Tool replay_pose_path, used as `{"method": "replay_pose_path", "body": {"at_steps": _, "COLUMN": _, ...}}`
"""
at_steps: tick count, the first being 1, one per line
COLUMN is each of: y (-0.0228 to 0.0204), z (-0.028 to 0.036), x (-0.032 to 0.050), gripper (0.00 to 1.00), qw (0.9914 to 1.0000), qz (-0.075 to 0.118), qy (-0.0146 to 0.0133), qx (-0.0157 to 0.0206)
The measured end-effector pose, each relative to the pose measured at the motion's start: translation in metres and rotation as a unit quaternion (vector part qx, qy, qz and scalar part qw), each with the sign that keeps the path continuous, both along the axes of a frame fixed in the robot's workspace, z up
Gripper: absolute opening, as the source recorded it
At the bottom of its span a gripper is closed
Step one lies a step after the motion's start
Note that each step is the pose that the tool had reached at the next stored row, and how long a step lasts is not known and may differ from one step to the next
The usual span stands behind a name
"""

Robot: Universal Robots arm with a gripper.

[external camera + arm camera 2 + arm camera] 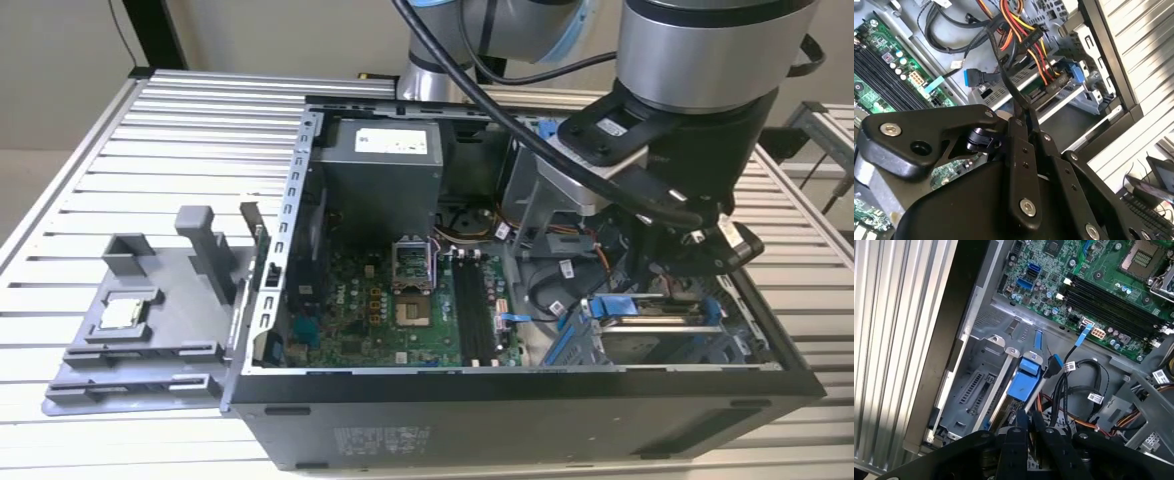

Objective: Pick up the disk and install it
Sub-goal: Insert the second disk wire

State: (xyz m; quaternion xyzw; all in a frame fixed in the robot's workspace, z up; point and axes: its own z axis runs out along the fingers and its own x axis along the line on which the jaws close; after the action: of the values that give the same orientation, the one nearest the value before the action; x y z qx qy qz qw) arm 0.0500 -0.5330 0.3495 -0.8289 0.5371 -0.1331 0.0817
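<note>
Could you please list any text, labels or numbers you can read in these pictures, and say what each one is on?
None can be read.
Power supply label: print too small.
Sticker on the case front: blurred.
White cable tags: marks too small.
Black connector on the coloured wires: white lettering, not legible.
Motherboard: markings too fine.

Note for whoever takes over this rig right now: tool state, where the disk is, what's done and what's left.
Tool: low inside the open computer case, right at the disk; whether it is gripping cannot be told.
Disk: in the drive cage at the case's corner, blue bracket facing the tool.
Done: disk picked up and brought into the cage.
Left: full seating is not confirmed; the tool is not yet clear of the case.
</note>
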Motion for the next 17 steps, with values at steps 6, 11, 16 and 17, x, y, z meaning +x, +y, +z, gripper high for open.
{"method": "replay_pose_path", "body": {"at_steps": 6, "y": -0.0001, "z": 0.0, "x": 0.0001, "gripper": 0.0, "qw": 1.0, "qz": 0.0, "qy": 0.0, "qx": 0.0}}
{"method": "replay_pose_path", "body": {"at_steps": 11, "y": -0.0003, "z": -0.0008, "x": 0.0002, "gripper": 0.0, "qw": 1.0, "qz": 0.0, "qy": 0.0, "qx": -0.0001}}
{"method": "replay_pose_path", "body": {"at_steps": 16, "y": -0.0004, "z": -0.0015, "x": 0.0002, "gripper": 0.0, "qw": 1.0, "qz": 0.0, "qy": 0.0, "qx": 0.0}}
{"method": "replay_pose_path", "body": {"at_steps": 17, "y": -0.0004, "z": -0.0015, "x": 0.0002, "gripper": 0.0, "qw": 1.0, "qz": 0.0, "qy": 0.0, "qx": 0.0}}
